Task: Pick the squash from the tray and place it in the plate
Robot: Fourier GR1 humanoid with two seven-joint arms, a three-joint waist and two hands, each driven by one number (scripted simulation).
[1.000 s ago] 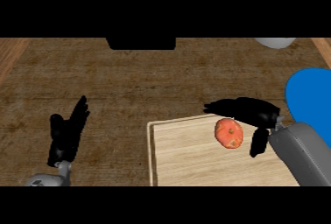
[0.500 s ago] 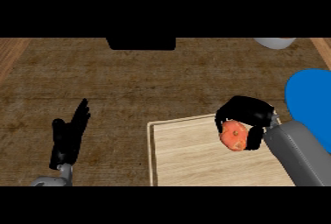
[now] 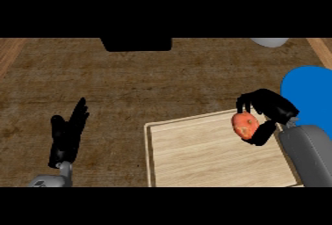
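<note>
The orange squash (image 3: 244, 125) sits in my right hand (image 3: 272, 107), whose black fingers and thumb curl round it over the far right part of the light wooden tray (image 3: 194, 154). The blue plate (image 3: 312, 94) lies just to the right of that hand, cut off by the view's right edge. My left hand (image 3: 68, 134) rests open, fingers up, at the lower left over the dark wooden counter, away from the tray.
A black box-like object (image 3: 136, 44) stands at the counter's far edge, centre-left. A grey rounded object (image 3: 269, 41) shows at the far right edge. Lighter wood strips border the counter at both sides.
My right hand has closed round the squash and carried it slightly right and up, toward the blue plate. The left hand has stayed where it was.
</note>
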